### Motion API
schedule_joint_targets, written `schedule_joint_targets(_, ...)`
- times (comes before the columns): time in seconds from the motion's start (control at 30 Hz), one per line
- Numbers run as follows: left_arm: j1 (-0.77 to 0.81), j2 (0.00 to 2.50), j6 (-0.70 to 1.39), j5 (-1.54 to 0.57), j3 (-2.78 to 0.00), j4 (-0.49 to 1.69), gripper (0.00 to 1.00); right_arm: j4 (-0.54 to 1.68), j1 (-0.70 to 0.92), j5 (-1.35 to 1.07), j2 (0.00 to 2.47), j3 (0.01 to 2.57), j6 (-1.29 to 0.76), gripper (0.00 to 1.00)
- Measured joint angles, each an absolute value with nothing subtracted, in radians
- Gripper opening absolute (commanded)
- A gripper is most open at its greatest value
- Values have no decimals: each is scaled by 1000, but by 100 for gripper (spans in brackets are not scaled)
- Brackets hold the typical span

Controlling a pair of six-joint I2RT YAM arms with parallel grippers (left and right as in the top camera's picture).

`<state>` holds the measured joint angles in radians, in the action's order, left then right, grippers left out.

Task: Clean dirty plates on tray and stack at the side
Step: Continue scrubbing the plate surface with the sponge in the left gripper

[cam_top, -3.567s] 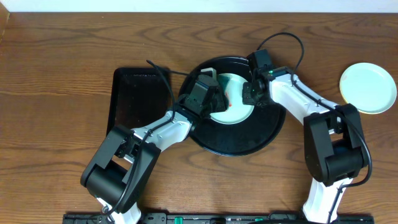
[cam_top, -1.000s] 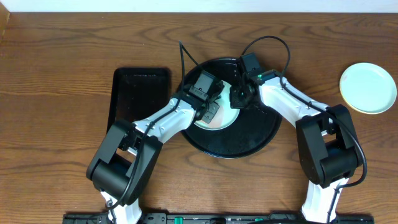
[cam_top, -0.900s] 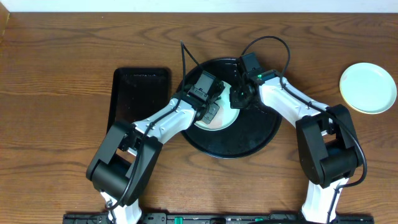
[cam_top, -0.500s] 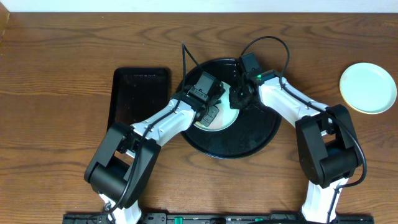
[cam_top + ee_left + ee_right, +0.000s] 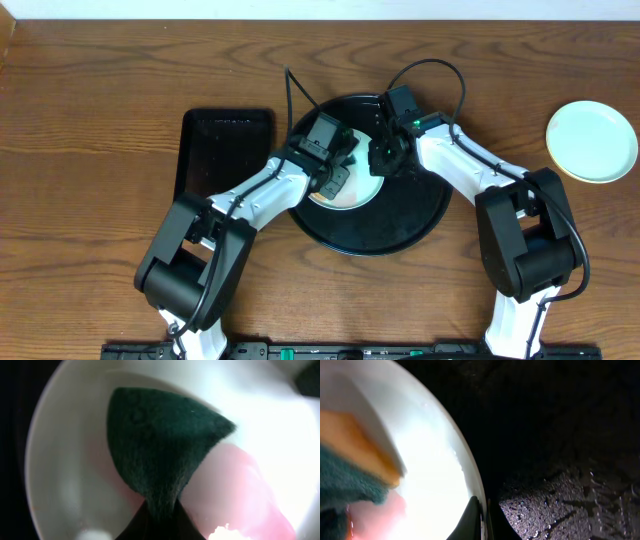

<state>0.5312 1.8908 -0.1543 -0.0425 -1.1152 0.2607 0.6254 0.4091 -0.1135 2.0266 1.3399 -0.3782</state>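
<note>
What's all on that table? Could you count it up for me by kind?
Plates: 2, the tray plate and the side plate; a yellowish edge under the side plate may be a third.
Trays: 2, the round tray and the rectangular tray.
Sponges: 1, the green sponge.
Robot arms: 2, left arm and right arm.
Total: 7.

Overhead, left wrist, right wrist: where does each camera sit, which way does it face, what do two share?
Overhead: above table, looking straight down at tray; left arm, right arm show.
Left wrist: looks past left gripper at sponge on plate.
Right wrist: looks past right gripper at plate rim, tray.
Shared: both wrist views show sponge and plate.
</note>
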Motion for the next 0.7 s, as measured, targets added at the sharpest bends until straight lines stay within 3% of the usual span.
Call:
schedule_joint_targets(0.3,441,1897,-85,-43,-1113,229,8,633,410,-124,2027,1340,-379,1)
schedule_joint_targets(0.7,472,1891,-75,-100,-1113,236,7,627,410,-122,2027,1340,-379,1)
